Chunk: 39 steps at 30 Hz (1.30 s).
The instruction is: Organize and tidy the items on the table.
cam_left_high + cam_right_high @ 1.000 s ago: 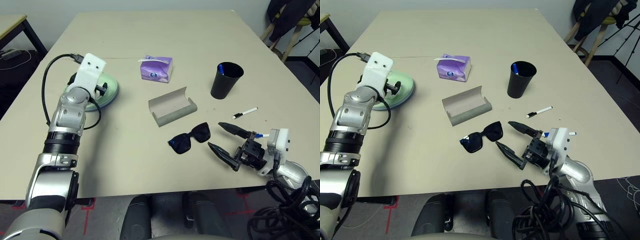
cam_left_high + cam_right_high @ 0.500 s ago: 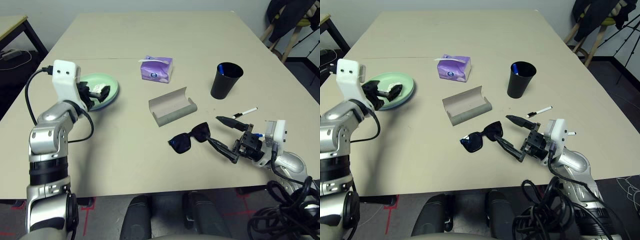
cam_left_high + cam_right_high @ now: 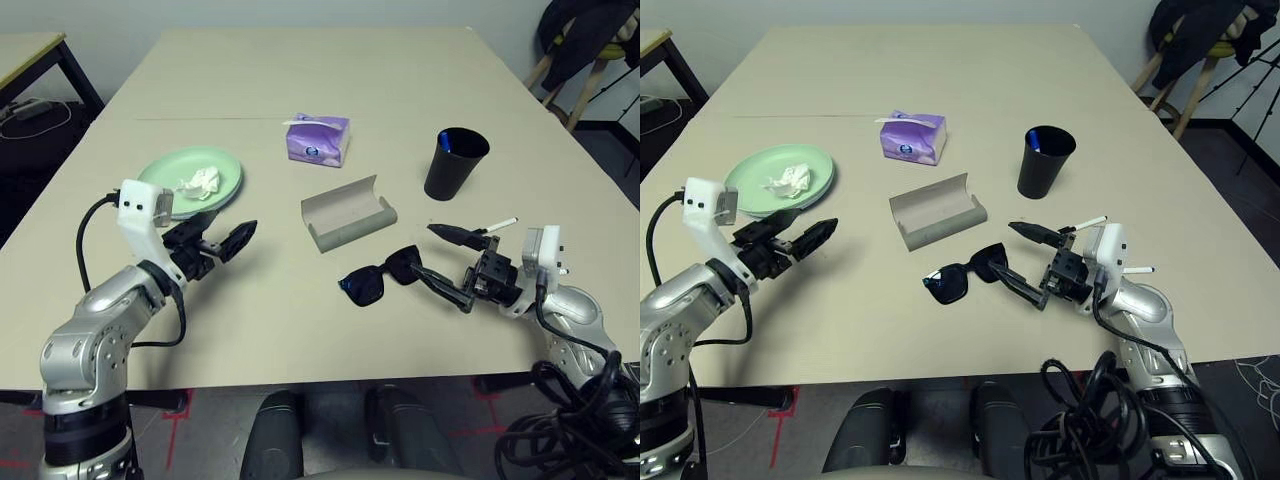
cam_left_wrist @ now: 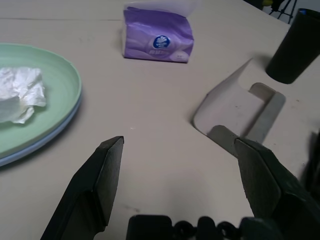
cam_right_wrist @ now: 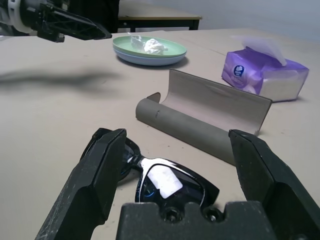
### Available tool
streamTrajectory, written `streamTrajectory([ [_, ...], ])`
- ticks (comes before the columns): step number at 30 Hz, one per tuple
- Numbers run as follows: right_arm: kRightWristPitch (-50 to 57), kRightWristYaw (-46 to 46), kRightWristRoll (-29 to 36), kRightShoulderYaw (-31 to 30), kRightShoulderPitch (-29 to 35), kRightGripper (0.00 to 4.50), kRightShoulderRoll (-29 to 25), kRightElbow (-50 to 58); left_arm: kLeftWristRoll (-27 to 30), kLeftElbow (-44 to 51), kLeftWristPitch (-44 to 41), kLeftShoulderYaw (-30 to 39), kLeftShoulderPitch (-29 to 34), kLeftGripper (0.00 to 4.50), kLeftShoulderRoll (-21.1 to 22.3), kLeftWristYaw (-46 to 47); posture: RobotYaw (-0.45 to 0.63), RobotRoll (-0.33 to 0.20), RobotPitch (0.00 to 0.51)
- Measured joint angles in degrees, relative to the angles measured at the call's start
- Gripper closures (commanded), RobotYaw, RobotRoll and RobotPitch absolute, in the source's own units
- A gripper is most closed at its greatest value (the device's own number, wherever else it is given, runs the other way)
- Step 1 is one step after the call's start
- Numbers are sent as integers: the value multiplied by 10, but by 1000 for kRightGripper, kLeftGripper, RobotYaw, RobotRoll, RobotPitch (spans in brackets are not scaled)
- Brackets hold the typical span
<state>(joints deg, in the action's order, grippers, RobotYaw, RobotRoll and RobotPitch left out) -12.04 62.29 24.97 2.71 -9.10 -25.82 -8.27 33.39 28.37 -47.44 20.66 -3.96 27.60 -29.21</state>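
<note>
On the beige table [image 3: 330, 70], the grey glasses case [image 3: 347, 213] lies open near the middle and serves as the landmark for the rest. Largest after the table are the stacked plates, well to the case's left: the pale green plate [image 3: 225, 177] sits on the pale blue plate [image 4: 30, 150], of which just a rim shows beneath. The left gripper [image 3: 226, 238] hovers well above the table between the plates and the case, its two black fingers spread wide and empty. The right gripper [image 3: 437, 254] is to the near right of the case, fingers likewise wide apart, flanking the right end of the black sunglasses [image 3: 380, 277]; whether a finger touches the frame is hard to tell from here. The purple tissue box [image 3: 318, 139] stands just behind the case, slightly to its left. The black cup [image 3: 455, 163] stands upright to the case's right and a little farther back, with something blue inside. The sunglasses lie lenses-down just in front of the case. The crumpled white tissue [image 3: 199, 181] rests on the green plate. The thin white pen [image 3: 497, 224] lies right of the case, beyond the right gripper.
</note>
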Motion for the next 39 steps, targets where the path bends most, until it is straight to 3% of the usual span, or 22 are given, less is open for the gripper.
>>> streamTrajectory([
  [14,-3,23,0,0,-17,0,-2,-14,-18,-4,122,-52,43,47,97,-120,125,0,88],
  [24,-1,23,-4,1,-14,0,-8,-11,-38,-48,98,-79,12,47,108,-95,111,0,92],
  [31,9,23,-4,2,-12,0,-16,-7,1,-41,134,-76,37,47,108,-165,116,0,93],
  [39,18,25,-3,2,-16,0,-27,-7,-22,-48,222,-101,72,47,134,-246,115,0,95],
])
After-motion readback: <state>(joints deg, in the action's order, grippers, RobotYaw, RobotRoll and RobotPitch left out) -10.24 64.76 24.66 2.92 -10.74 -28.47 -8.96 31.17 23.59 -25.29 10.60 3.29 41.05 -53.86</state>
